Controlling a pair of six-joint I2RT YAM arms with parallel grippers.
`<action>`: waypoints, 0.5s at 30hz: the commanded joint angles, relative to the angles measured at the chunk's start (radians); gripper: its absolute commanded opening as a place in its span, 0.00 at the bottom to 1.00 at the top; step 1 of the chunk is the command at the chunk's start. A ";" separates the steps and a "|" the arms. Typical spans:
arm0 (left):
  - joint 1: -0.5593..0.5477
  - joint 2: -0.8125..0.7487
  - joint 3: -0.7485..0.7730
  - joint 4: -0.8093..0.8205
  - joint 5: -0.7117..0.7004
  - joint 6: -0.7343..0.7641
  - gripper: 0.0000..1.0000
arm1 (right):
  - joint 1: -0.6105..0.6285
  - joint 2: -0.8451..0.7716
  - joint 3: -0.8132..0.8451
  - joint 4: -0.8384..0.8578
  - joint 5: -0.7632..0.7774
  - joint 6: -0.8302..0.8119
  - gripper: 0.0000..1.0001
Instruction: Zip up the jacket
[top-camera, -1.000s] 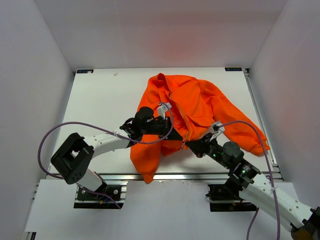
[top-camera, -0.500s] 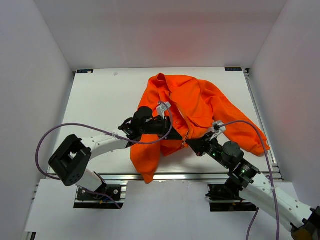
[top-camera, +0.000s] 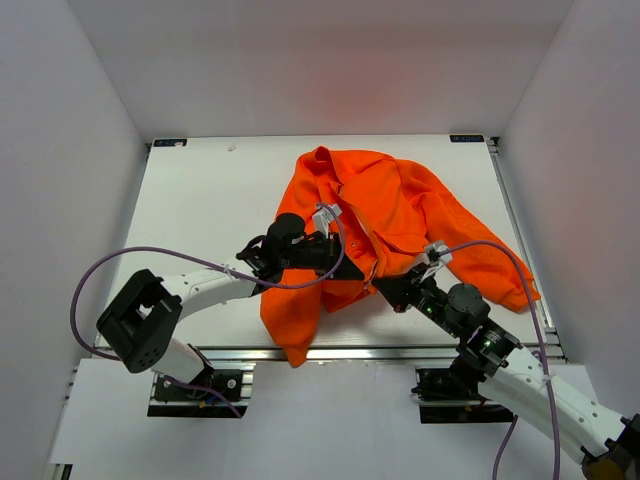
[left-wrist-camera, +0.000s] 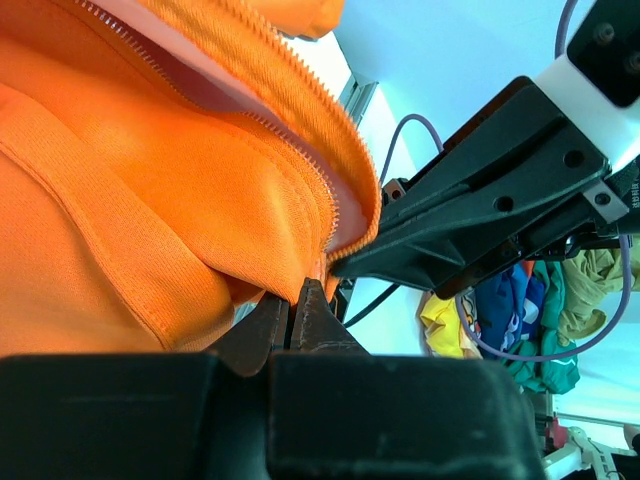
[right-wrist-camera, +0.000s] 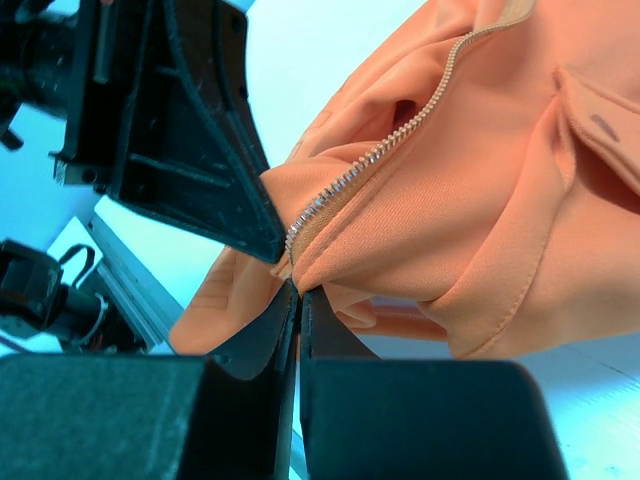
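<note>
The orange jacket (top-camera: 400, 210) lies crumpled on the white table (top-camera: 210, 200), right of centre, front open, with its pale zipper (top-camera: 366, 240) running down to the near hem. My left gripper (top-camera: 352, 268) is shut on the hem at the bottom of one zipper side; in the left wrist view the gripper (left-wrist-camera: 298, 285) pinches fabric just below the teeth (left-wrist-camera: 250, 115). My right gripper (top-camera: 380, 290) is shut on the other zipper side's lower end; the right wrist view shows the gripper (right-wrist-camera: 298, 290) under the teeth (right-wrist-camera: 400, 130). The two grippers almost touch.
An aluminium rail (top-camera: 380, 352) runs along the near table edge. White walls enclose the table on three sides. Purple cables (top-camera: 100, 270) loop off both arms. A jacket sleeve (top-camera: 500, 275) reaches toward the right edge. A heap of coloured clothes (left-wrist-camera: 530, 300) shows beyond the table.
The left arm's elbow and cable have shifted slightly. Both grippers keep their hold on the jacket in the same place.
</note>
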 joint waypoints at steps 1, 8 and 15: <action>-0.004 -0.049 -0.007 0.038 0.013 -0.008 0.00 | 0.002 -0.013 0.027 0.077 -0.068 -0.053 0.00; -0.004 -0.084 -0.016 0.035 -0.019 -0.014 0.00 | 0.002 0.003 0.041 0.055 -0.097 -0.060 0.00; -0.004 -0.095 -0.030 0.042 -0.016 -0.015 0.00 | 0.002 0.000 0.033 0.088 -0.048 -0.042 0.00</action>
